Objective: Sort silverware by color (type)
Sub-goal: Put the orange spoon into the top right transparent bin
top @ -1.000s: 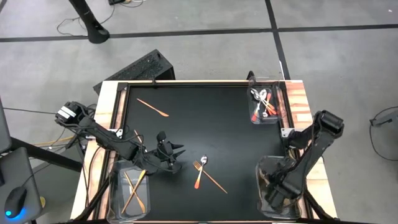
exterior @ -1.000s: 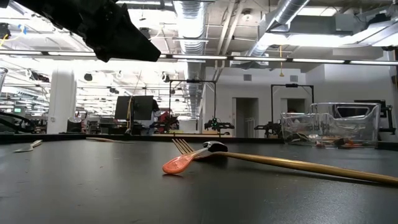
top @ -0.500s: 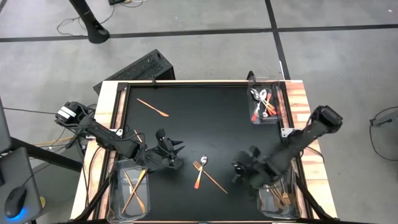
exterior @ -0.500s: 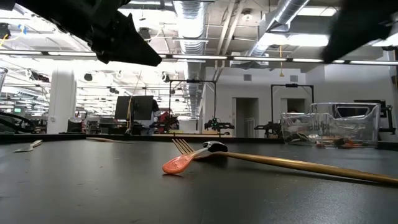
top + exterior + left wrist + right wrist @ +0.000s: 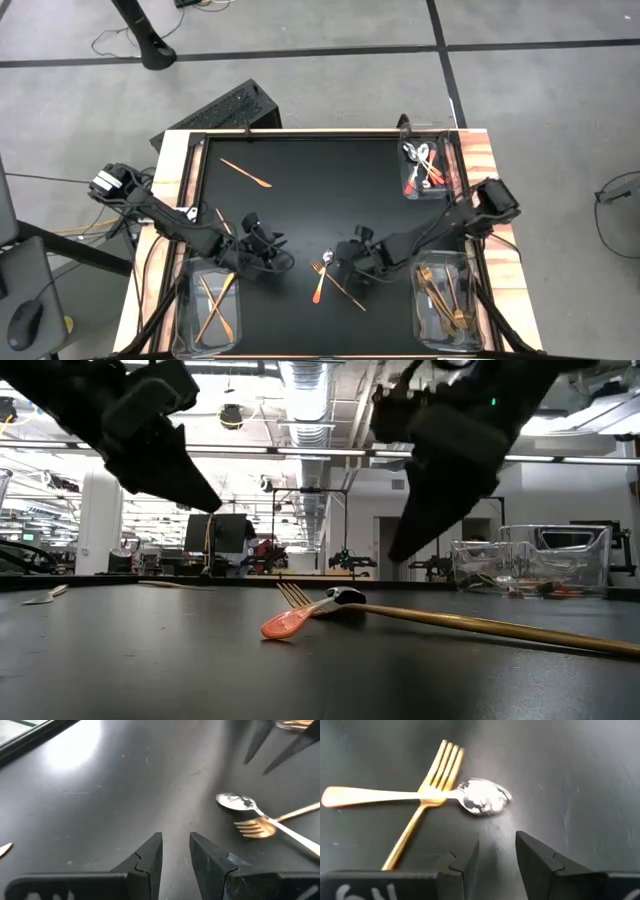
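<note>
sorting partly done: some cutlery already lies in the bins (image 5: 447, 300), a crossed gold fork (image 5: 322, 268) and red-handled spoon (image 5: 323, 275) remain mid-worktop (image 5: 300, 200), right pincer (image 5: 350, 262) just beside them, left pincer (image 5: 262, 248) near, both parted, empty.

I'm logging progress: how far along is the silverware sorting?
Done: red-handled pieces sit in the far right bin, gold pieces in the two near bins. In hand: nothing; the open right gripper hovers over the crossed gold fork and red-handled spoon. Left: those two, the copper piece far left, maybe another near the left gripper.
</note>
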